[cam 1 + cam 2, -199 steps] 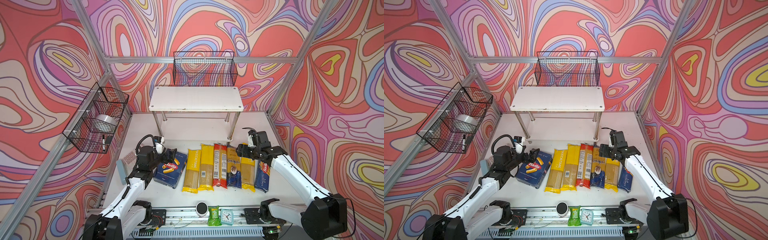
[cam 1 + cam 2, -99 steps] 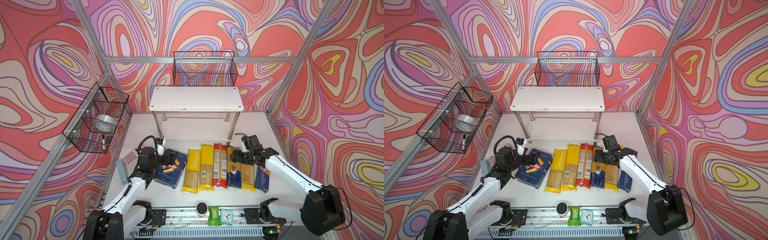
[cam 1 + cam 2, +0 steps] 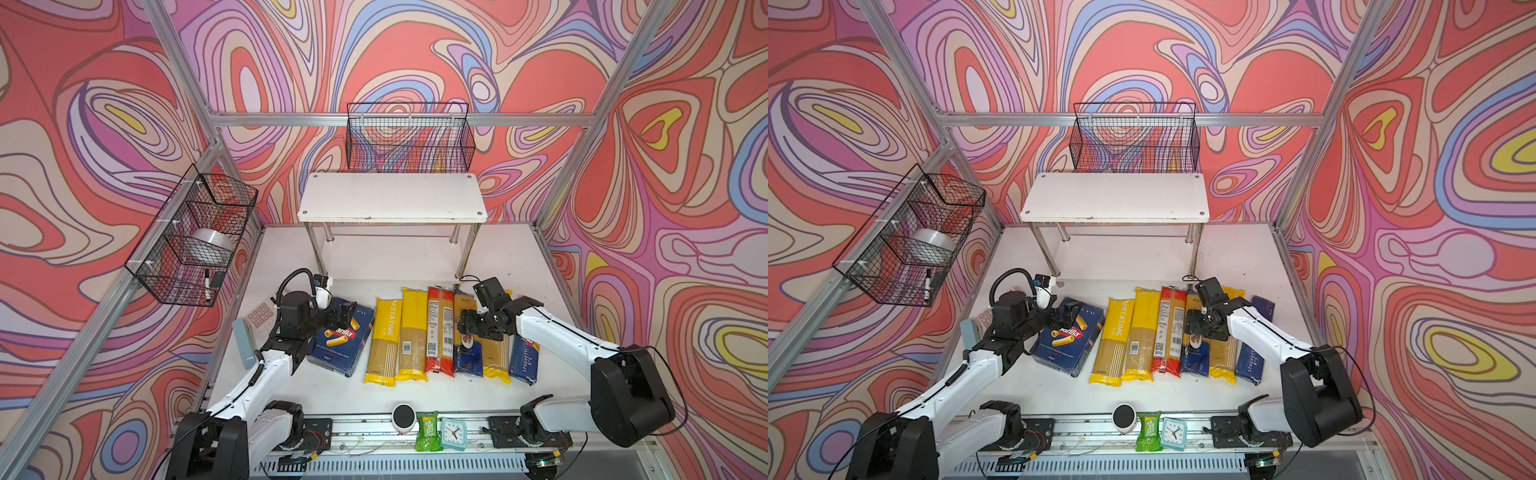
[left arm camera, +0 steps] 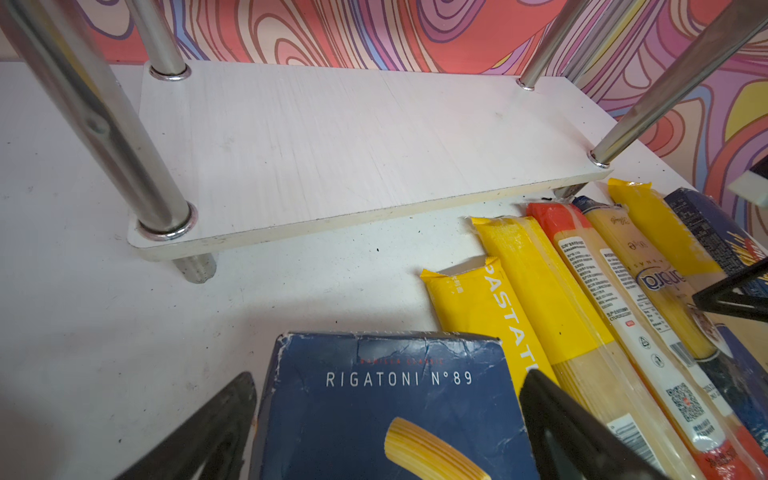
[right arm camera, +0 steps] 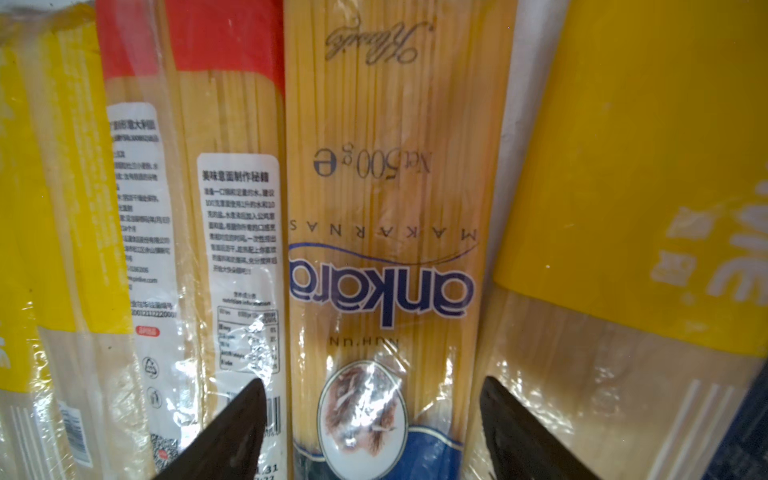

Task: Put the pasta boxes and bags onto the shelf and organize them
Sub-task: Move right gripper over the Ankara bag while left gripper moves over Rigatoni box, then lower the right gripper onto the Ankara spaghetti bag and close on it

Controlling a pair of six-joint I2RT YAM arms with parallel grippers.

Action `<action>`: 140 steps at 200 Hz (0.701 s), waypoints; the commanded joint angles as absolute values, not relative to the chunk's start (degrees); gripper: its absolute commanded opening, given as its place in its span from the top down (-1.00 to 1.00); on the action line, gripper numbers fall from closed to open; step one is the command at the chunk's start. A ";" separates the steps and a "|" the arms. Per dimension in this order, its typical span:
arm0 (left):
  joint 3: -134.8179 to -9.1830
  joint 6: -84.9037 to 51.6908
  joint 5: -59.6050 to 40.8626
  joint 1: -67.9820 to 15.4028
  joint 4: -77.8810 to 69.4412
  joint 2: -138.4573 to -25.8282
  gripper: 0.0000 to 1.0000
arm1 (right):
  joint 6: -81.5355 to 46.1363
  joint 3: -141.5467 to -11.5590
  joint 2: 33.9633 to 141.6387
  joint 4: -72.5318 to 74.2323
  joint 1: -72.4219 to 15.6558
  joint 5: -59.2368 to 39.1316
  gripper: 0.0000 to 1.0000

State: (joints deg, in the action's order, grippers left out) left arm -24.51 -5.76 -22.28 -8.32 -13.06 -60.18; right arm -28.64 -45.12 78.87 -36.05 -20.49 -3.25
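Pasta row (image 3: pixel 432 332) before the shelf (image 3: pixel 392 199)
Left gripper (image 4: pixel 388 380) wide above rigatoni box (image 3: pixel 338 345) — right gripper (image 5: pixel 374 384) wide above gold-and-blue packet (image 5: pixel 386 187).

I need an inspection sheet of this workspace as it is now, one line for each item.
Surface: white table, some dark specks.
Job's things: rigatoni box, five spaghetti bags, spaghetti box in a row on the table; shelf holds nothing.
Clutter: green snack packet, clock, round device at the front edge; calculator at left.
Hands: left hand open, above the rigatoni box; right hand open above the gold-and-blue bag.
Cables: black cable loop behind the left hand; thin cable behind the right hand.
Surroundings: two wire baskets on patterned walls; side basket holds a tape roll.
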 commanded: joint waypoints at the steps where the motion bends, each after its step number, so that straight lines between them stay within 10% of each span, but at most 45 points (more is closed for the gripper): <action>1: -26.10 -4.68 -23.38 -8.38 -12.61 -60.44 -1.00 | -29.84 -44.84 80.35 -34.01 -21.52 -2.29 -0.66; 140: -26.61 -4.47 -24.12 -8.35 -12.31 -61.13 -1.00 | -31.81 -45.05 84.50 -34.10 -22.23 1.29 -0.67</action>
State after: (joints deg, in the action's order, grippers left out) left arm -25.26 -5.56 -23.00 -8.32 -12.60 -60.90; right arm -31.05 -45.08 84.05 -34.15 -21.61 -0.71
